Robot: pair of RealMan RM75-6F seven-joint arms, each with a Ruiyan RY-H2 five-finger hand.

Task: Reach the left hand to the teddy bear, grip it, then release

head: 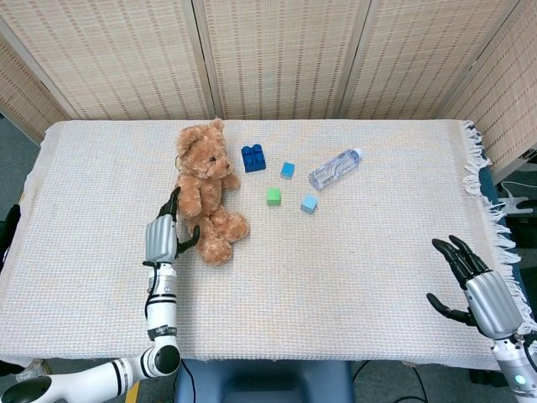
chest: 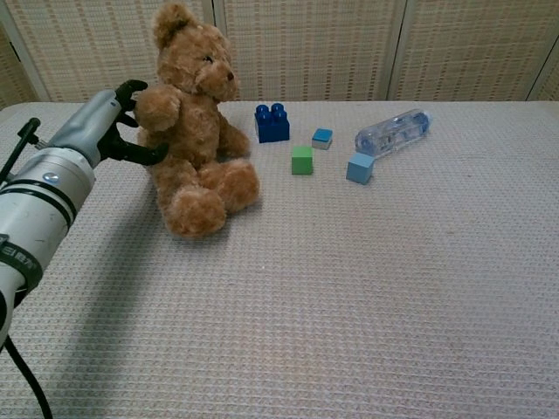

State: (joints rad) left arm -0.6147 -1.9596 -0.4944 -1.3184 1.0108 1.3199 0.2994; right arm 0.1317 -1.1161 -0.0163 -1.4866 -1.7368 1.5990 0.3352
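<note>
Hovering above the near right table edge, well apart from the teddy bear, the right hand is seen with fingers spread and nothing in it; only the head view shows it. Nearer the bear, the left hand is pressed against its side, fingers curled round the raised arm in what is judged a light grasp. The teddy bear sits upright on the woven cloth, left of the blue brick. A soft, light, yielding body is expected; the torso is judged the firmest hold.
</note>
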